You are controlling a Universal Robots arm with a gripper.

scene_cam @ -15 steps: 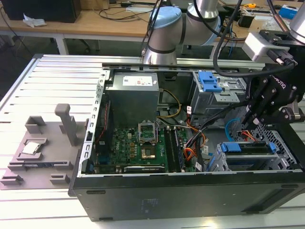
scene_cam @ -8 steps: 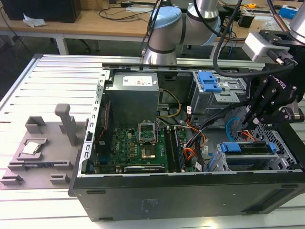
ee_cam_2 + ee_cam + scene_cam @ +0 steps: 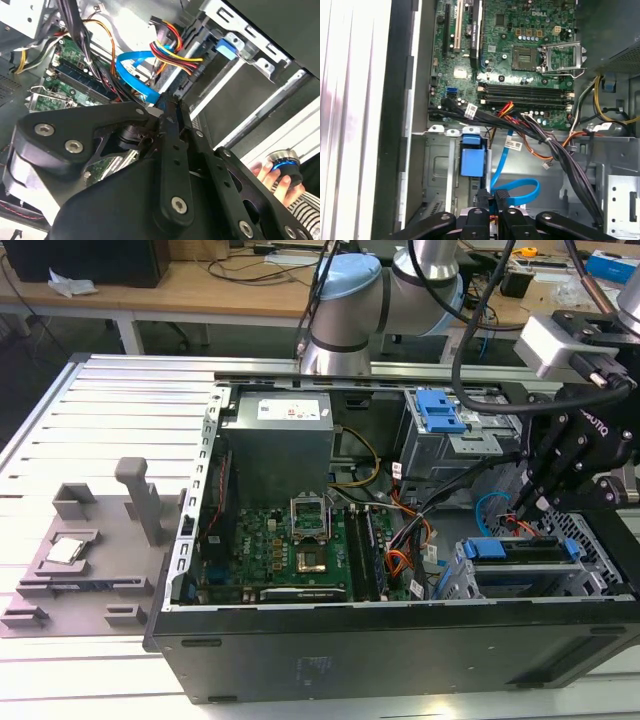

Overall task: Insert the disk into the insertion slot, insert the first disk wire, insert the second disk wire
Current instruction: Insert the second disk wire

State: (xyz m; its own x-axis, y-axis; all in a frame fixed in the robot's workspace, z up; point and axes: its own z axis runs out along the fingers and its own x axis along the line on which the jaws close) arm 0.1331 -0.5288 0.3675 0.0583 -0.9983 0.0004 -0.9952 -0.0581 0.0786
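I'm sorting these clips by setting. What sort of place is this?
Probably a robotics lab or workshop: an open computer case lies on a slatted aluminium table, with cluttered wooden benches behind and a robot arm over it.

Robotics lab / electronics workshop. Open PC case (image 3: 400,640) w/ bare motherboard (image 3: 280,550) sits on a slotted aluminium bench (image 3: 120,400), grey fixture plate (image 3: 90,550) beside it. Robot arm base (image 3: 345,310) mounted behind the case; wooden desks (image 3: 200,285) w/ loose cables and gear at the back.
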